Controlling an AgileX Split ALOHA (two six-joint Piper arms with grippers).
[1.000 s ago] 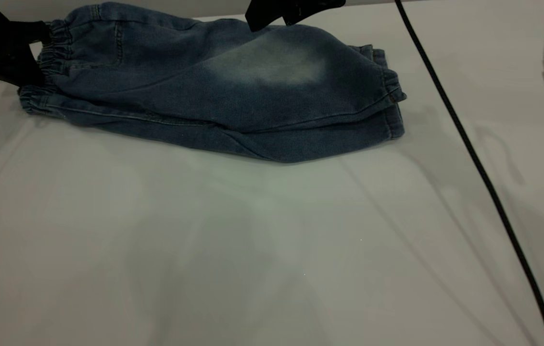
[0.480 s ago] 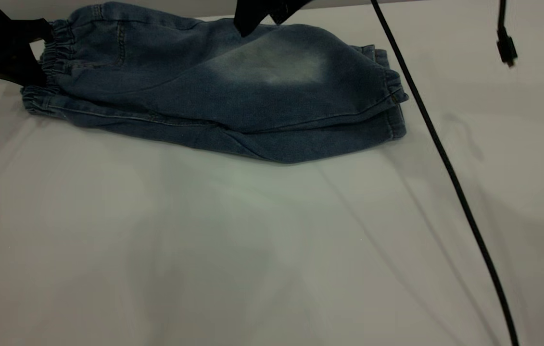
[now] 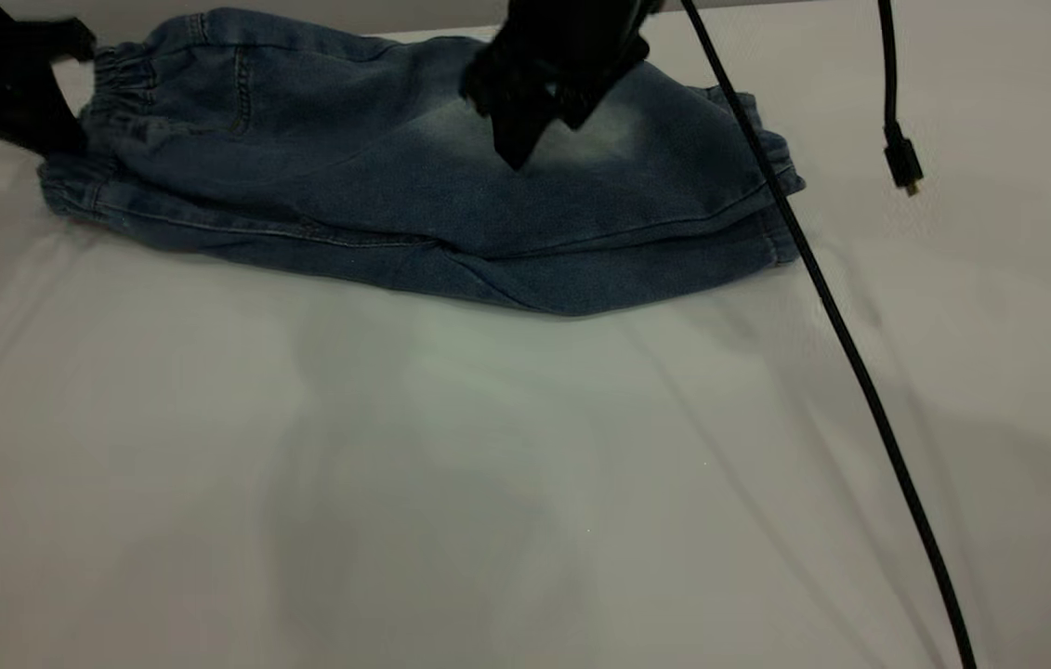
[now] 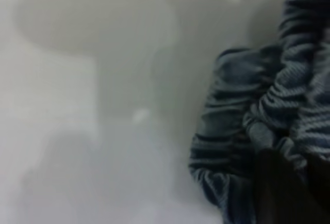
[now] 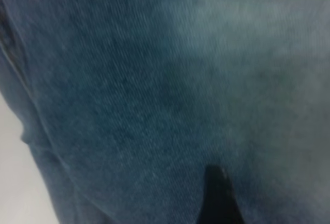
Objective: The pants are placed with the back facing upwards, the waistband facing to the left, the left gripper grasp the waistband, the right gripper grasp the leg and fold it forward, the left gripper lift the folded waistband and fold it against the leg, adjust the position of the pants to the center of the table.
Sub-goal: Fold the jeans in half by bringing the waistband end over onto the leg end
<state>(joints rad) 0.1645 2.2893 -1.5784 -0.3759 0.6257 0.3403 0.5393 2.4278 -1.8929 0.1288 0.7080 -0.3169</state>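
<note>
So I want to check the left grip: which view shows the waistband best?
The left wrist view: the ruched waistband fills its side, with a dark finger against it. The exterior view shows it beside the left gripper. The right wrist view shows only plain denim.

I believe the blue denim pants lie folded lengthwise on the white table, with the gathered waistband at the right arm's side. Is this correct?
Not quite. The blue denim pants do lie folded lengthwise on the white table, but the gathered waistband is at the left arm's side, beside the black left gripper. The exterior view shows this.
</note>
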